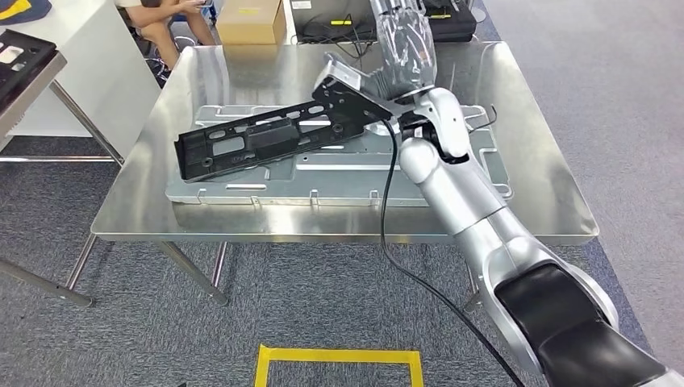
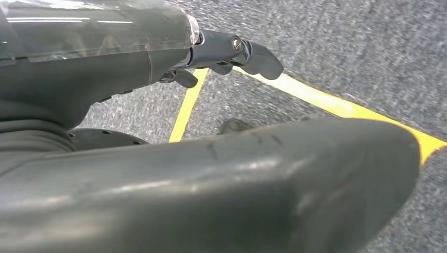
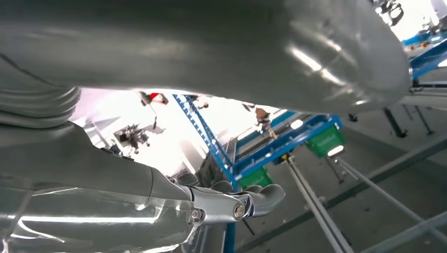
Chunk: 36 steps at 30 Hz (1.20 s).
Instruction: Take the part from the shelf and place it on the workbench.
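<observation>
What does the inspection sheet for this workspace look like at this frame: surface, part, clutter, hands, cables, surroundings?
Surface: steel workbench, shiny, with a flat grey metal panel lying on it.
Job's things: long black part tilted over the panel, not held.
Clutter: nothing seen on the bench besides the panel.
Hands: right hand is empty; left hand hangs over the floor, holding nothing.
Cables: black cable runs along the right arm.
Surroundings: cardboard box, seated person, yellow floor tape.
</observation>
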Tool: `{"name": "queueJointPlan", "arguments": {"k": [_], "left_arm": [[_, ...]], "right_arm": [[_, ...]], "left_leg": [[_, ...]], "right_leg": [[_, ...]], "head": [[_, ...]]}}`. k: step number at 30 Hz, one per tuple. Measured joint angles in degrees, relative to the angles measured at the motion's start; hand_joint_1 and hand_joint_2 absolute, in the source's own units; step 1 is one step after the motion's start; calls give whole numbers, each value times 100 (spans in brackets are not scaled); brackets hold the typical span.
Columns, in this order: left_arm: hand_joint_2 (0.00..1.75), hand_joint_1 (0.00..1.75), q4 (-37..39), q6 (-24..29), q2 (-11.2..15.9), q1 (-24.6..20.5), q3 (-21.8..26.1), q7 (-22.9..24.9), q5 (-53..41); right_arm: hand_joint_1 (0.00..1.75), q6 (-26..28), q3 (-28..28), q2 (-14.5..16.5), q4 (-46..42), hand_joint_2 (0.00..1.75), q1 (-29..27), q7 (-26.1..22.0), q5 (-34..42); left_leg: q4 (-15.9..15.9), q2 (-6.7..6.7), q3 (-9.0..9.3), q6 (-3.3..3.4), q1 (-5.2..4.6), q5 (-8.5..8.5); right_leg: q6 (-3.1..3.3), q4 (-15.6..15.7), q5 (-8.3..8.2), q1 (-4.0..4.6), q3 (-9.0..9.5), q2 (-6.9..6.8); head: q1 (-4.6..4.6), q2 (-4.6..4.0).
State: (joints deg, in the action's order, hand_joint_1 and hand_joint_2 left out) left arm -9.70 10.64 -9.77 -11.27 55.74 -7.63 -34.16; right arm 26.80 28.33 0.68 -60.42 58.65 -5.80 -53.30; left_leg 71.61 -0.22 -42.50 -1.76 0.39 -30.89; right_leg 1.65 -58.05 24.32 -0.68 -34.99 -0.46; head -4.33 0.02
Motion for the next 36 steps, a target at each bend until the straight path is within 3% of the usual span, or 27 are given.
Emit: {"name": "queueJointPlan", "arguments": {"k": [1,2,3,5,7,8,10,11,12,13,15,16,17,18,19,20,22,24,26,27,29,31,32,33,34,36], "left_arm": [[0,0,0,0,0,2,5,-4,0],[0,0,0,0,0,3,12,-8,1],[0,0,-1,0,0,5,18,-9,1],[0,0,-5,0,1,-2,25,-11,2],[0,0,-15,0,1,-12,28,-19,2],[0,0,-19,-1,1,-16,32,-24,5],[0,0,-21,-4,-4,-7,47,-32,15],[0,0,-21,-6,-7,-1,56,-35,24],[0,0,-22,-8,-9,5,66,-40,40],[0,0,-23,-11,-10,13,74,-49,61],[0,0,-25,-19,-9,38,92,-76,111],[0,0,-25,-25,-9,61,104,-95,132],[0,0,-26,-31,-8,84,117,-112,151],[0,0,-27,-39,-8,105,130,-130,167],[0,0,-28,-49,-7,122,144,-148,183],[0,0,-30,-58,-7,134,157,-162,197],[0,0,-37,-70,-5,157,191,-179,220],[0,0,-43,-75,-2,180,217,-182,233],[0,0,-45,-80,4,206,230,-183,237],[0,0,-46,-83,7,219,234,-184,243],[0,0,-49,-86,11,247,248,-190,259],[0,0,-50,-89,11,263,259,-202,272],[0,0,-50,-90,10,267,261,-208,275],[0,0,-50,-90,10,269,262,-212,276],[0,0,-50,-90,10,272,262,-214,276],[0,0,-55,-89,11,268,262,-215,277]], "right_arm": [[0,46,-14,-80,-95,0,-102,-7,11],[0,77,-30,-151,-177,0,-192,-15,19],[0,95,-47,-207,-245,0,-263,-23,24],[0,109,-78,-288,-368,0,-331,-30,28],[0,133,-114,-347,-481,0,-359,-32,29],[0,165,-134,-381,-538,0,-387,-32,31],[0,271,-191,-474,-678,0,-512,-49,45],[0,344,-232,-533,-762,0,-605,-75,62],[0,415,-285,-601,-855,0,-707,-112,91],[0,486,-347,-674,-948,0,-815,-159,129],[0,607,-482,-788,-1122,0,-1063,-264,229],[0,669,-554,-841,-1194,0,-1208,-324,289],[0,732,-624,-889,-1254,0,-1355,-383,351],[0,801,-699,-939,-1307,0,-1497,-450,422],[0,875,-775,-984,-1358,0,-1629,-520,498],[0,951,-857,-1023,-1412,0,-1748,-587,573],[0,1101,-1042,-1098,-1553,0,-1974,-715,718],[0,1206,-1218,-1162,-1680,0,-2179,-800,815],[0,1259,-1364,-1204,-1763,0,-2374,-846,861],[0,1269,-1430,-1214,-1804,0,-2470,-859,868],[0,1285,-1589,-1216,-1914,0,-2696,-901,876],[0,1284,-1815,-1203,-2033,0,-3019,-989,909],[0,1280,-1941,-1191,-2075,0,-3205,-1046,943],[0,1276,-2060,-1178,-2101,0,-3384,-1105,984],[0,1266,-2169,-1165,-2117,0,-3539,-1156,1030],[0,1214,-2367,-1133,-2138,0,-3776,-1227,1128]], "left_leg": [[276,0,0,-11,5,-77],[373,0,80,-13,7,-24],[267,0,255,-4,7,112],[-461,-1,852,55,-3,289],[-1226,-3,1366,122,-35,203],[-1416,-5,1470,149,-57,145],[-1496,-5,1453,214,-61,230],[-1526,4,1419,259,-49,305],[-1555,12,1362,312,-34,396],[-1580,21,1290,351,-20,489],[-1575,26,1101,391,-34,640],[-1566,27,1004,388,-38,707],[-1550,29,906,384,-39,767],[-1526,30,806,375,-39,823],[-1494,31,706,362,-38,872],[-1452,30,617,345,-38,915],[-1367,22,480,297,-53,984],[-1332,16,433,237,-64,1052],[-1337,13,419,170,-61,1101],[-1282,11,379,137,-56,1015],[-852,12,220,74,-34,529],[-109,14,42,28,-18,-6],[189,14,15,16,-14,-102],[333,15,66,13,-13,-72],[273,14,216,20,-13,53],[-394,9,780,73,-20,263]], "right_leg": [[-6,-5,-63,1,-82,-7],[-14,-12,-124,1,-164,-13],[-24,-19,-186,2,-245,-14],[-54,-34,-304,8,-382,1],[-111,-30,-413,10,-445,13],[-149,-11,-467,5,-449,12],[-226,46,-569,-5,-445,7],[-259,27,-523,-4,-470,15],[-282,-85,-359,-3,-523,26],[-301,-311,-88,-3,-602,37],[-331,-1047,518,-14,-778,46],[-350,-1400,659,-17,-823,45],[-365,-1631,661,-21,-813,45],[-375,-1674,543,-26,-716,44],[-378,-1519,384,-33,-522,43],[-373,-1197,282,-40,-243,42],[-338,-403,379,-26,340,43],[-282,-5,548,4,569,48],[-204,23,483,-13,519,40],[-160,26,427,-24,477,30],[-95,37,302,-43,357,11],[-84,32,189,-34,212,-4],[-89,26,137,-27,140,-19],[-95,18,87,-22,68,-33],[-103,8,38,-18,-5,-45],[-131,-13,-52,-12,-127,-47]], "head": [[1,0],[1,0],[1,0],[1,0],[2,0],[1,0],[1,0],[0,0],[2,0],[2,0],[3,0],[3,0],[3,0],[3,0],[3,0],[3,0],[0,0],[-3,0],[-2,0],[-2,0],[-3,0],[-3,0],[-3,0],[-2,0],[-2,0],[-3,0]]}}
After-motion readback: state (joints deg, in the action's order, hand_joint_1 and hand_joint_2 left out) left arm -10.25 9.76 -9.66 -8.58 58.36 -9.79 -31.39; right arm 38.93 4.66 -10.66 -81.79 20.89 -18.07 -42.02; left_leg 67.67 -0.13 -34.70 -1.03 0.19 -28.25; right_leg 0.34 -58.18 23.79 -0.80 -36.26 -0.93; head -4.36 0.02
